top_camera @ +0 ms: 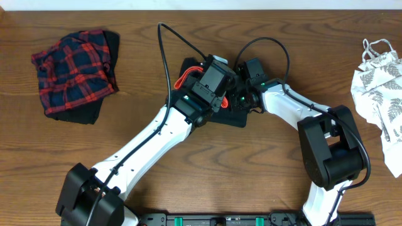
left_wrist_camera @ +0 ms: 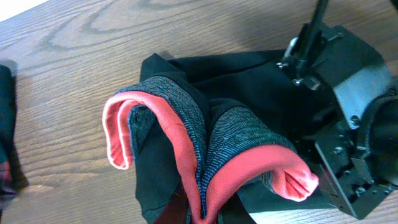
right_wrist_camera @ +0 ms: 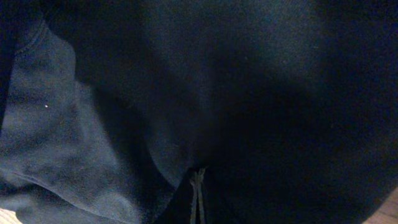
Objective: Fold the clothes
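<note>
The wooden table (top_camera: 264,176) fills the overhead view. Across it we see the two arms reaching inward: the left arm (top_camera: 151,141) from the near left corner and the right arm (top_camera: 326,147) from the near right, their heads almost meeting at the centre.

The overhead view shows the other clothes. A red-navy plaid piece (top_camera: 72,72) lies on dark cloth at the far left, and a white leaf-print top (top_camera: 380,88) sits at the right edge. The plaid piece is well apart from the arms.

The black leggings (top_camera: 233,118) lie bunched at mid-table, mostly hidden from above by the arms. The left wrist view opens them up for us. The grey-and-coral waistband (left_wrist_camera: 186,143) stands lifted in two loops that gather at the bottom edge, where the left gripper (top_camera: 204,70) pinches it with jaws closed narrow.

The same view shows the right gripper (left_wrist_camera: 351,124) resting on the black cloth just beside the waistband. Its own camera sees only dark fabric, which fills the frame. Its jaws are closed, but we cannot tell whether they have caught any cloth.
</note>
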`<state>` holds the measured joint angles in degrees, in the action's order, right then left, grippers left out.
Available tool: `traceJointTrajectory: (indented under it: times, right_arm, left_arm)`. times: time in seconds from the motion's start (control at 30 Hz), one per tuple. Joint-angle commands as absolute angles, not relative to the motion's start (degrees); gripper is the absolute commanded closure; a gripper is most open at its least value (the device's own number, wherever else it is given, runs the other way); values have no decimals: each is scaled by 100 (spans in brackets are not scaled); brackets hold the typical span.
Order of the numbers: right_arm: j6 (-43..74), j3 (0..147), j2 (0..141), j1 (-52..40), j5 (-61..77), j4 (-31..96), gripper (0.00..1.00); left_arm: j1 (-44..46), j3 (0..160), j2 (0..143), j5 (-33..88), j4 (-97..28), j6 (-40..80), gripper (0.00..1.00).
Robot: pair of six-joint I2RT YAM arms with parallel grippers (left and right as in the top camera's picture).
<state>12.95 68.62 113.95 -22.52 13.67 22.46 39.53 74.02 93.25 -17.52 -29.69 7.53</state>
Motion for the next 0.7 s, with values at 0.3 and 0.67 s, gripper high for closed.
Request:
traceJointTrajectory:
  times: [0.3,0.67]
  right_arm:
    - [1258,6840,11216,-2211,1352,2359,92]
    - [1061,6847,9574,-2139,1754,3291,97]
  left_arm:
    - [3964,7588,9358,-1737,-2816,825,94]
    - [3962,7588,9445,-1739,-2858,825,94]
